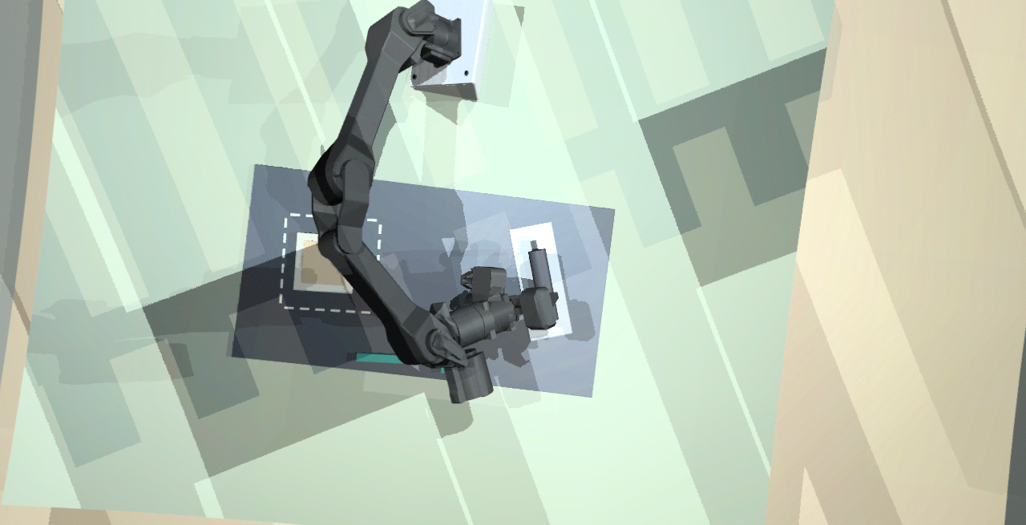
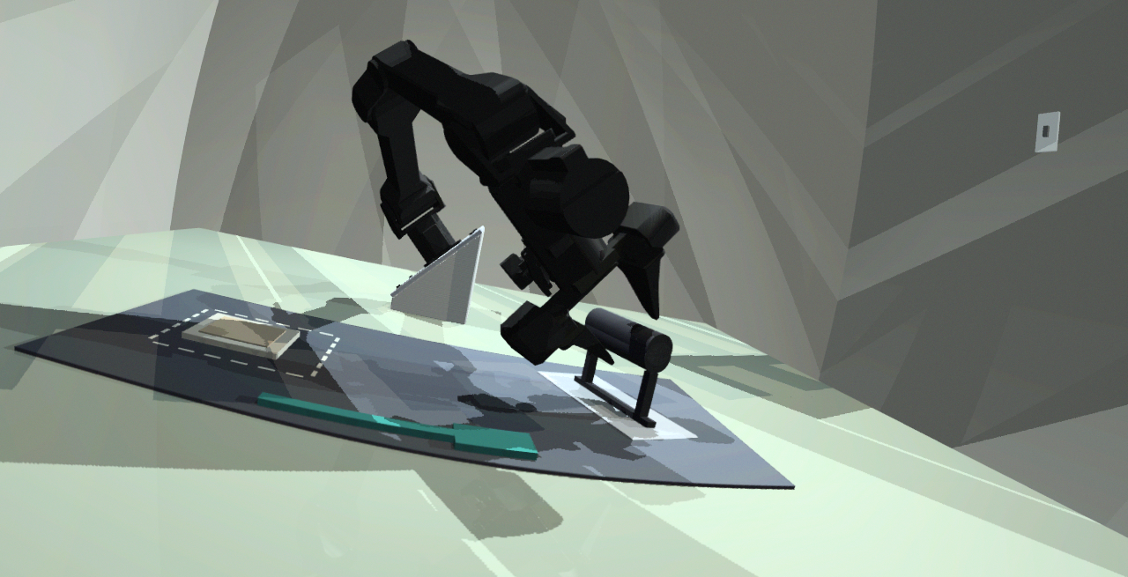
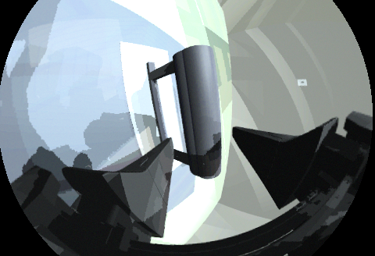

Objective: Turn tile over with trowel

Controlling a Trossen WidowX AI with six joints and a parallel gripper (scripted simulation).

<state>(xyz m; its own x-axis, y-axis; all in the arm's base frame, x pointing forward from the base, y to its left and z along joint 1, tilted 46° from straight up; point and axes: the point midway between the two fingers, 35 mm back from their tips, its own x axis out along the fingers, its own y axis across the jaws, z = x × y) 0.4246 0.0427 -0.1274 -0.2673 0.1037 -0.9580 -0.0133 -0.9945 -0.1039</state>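
Observation:
The trowel, with its dark round handle (image 1: pixel 536 264) (image 2: pixel 623 335) (image 3: pixel 199 100) on two posts and its white flat blade (image 1: pixel 524 236) (image 2: pixel 671 426) (image 3: pixel 130 58), lies blade down on the mat's right part. My gripper (image 2: pixel 632 336) (image 3: pixel 202 134) is open, its fingers apart on either side of the handle near one end. The tile (image 1: pixel 313 270) (image 2: pixel 244 332) lies flat inside the dashed outline (image 1: pixel 283 264), a pale slab with a tan panel on top. The arm hides part of it in the top view. I cannot tell which side is marked.
The dark mat (image 1: pixel 444 220) (image 2: pixel 378 360) bears a teal strip (image 1: pixel 376 357) (image 2: pixel 354 420) with a wider end along its front edge. The white arm base (image 1: pixel 473 34) (image 2: pixel 453 282) stands behind the mat. The forearm hangs over the mat between tile and trowel.

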